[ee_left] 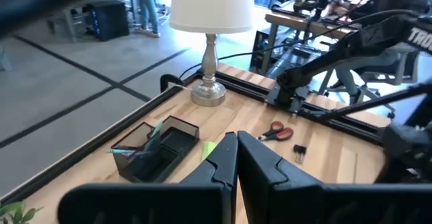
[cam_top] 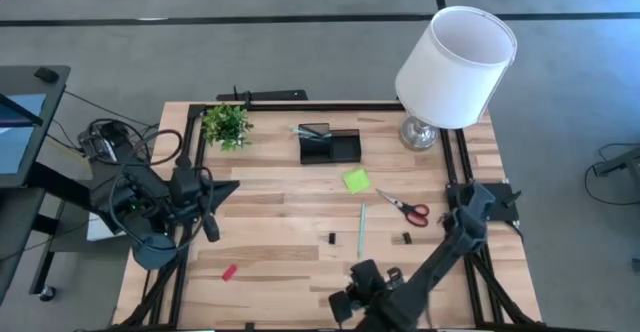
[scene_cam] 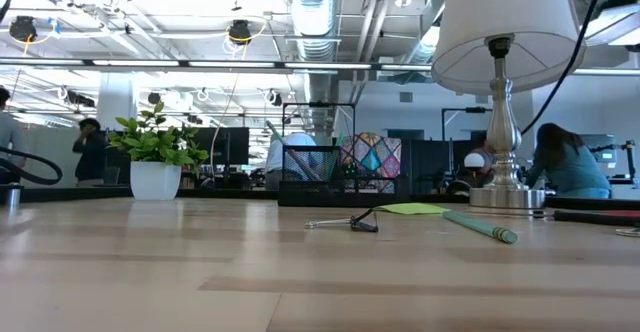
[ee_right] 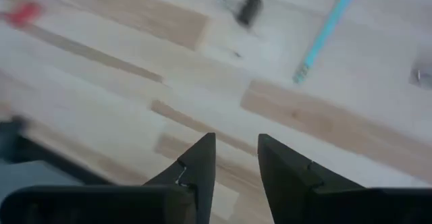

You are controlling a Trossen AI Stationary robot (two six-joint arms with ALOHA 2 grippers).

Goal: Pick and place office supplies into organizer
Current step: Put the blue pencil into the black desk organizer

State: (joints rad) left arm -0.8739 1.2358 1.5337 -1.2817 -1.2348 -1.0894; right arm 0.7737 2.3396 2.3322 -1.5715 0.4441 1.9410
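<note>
With my right pincer (ee_right: 236,158) hanging empty, its fingers parted, over bare table (ee_right: 101,109), I judge the black binder clip left of the teal pen (ee_right: 324,32) my next pick (my left pincer (ee_left: 236,158) waits closed at its side), calling for a forward reach.

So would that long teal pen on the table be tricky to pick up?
Probably a bit. The teal pen looks thin and round, lying flat on the smooth wooden table, so it may roll if nudged. It seems stiff and light, likely easy once pinched.
</note>
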